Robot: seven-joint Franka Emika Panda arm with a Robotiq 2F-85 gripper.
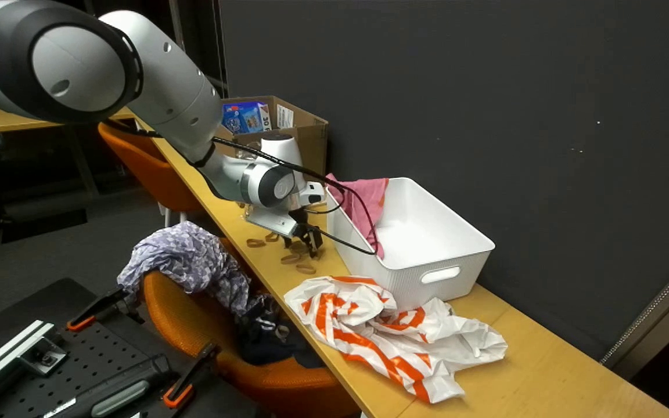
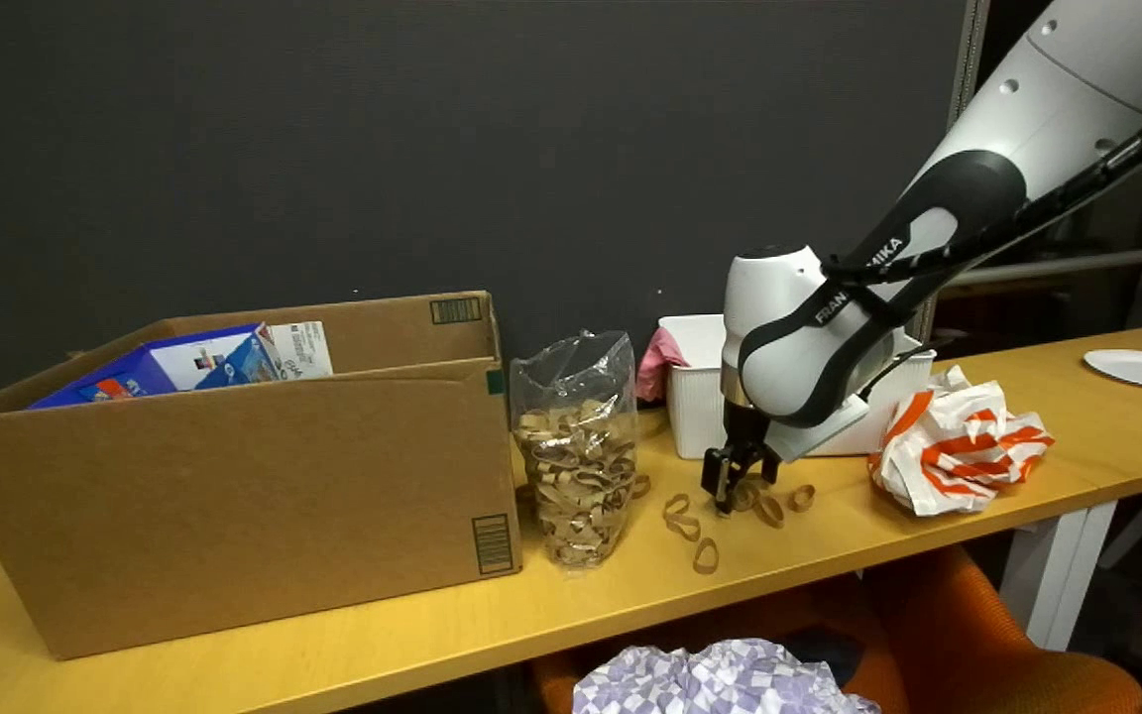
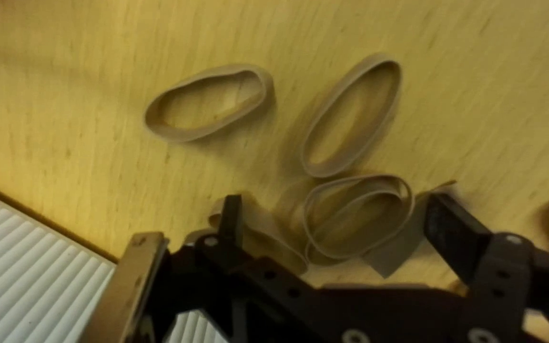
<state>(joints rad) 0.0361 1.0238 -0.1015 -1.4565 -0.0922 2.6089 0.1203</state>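
Spread claw straddles overlapping tan rubber bands

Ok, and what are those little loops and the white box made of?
The little loops are probably dull rubber: thin, tan bands bent into ovals. The white box looks like hard plastic, smooth inside, since its ribbed walls stand stiff.

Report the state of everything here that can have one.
Tool, open, gripping nothing
Rubber bands, loose, scattered, some overlapping
Clear bag, upright, partly filled with more bands
White bin, open-topped
Pink cloth, draped over the bin's rim
Cardboard box, open-topped, blue package inside
Orange-striped plastic, crumpled
Checked cloth, bunched over a chair
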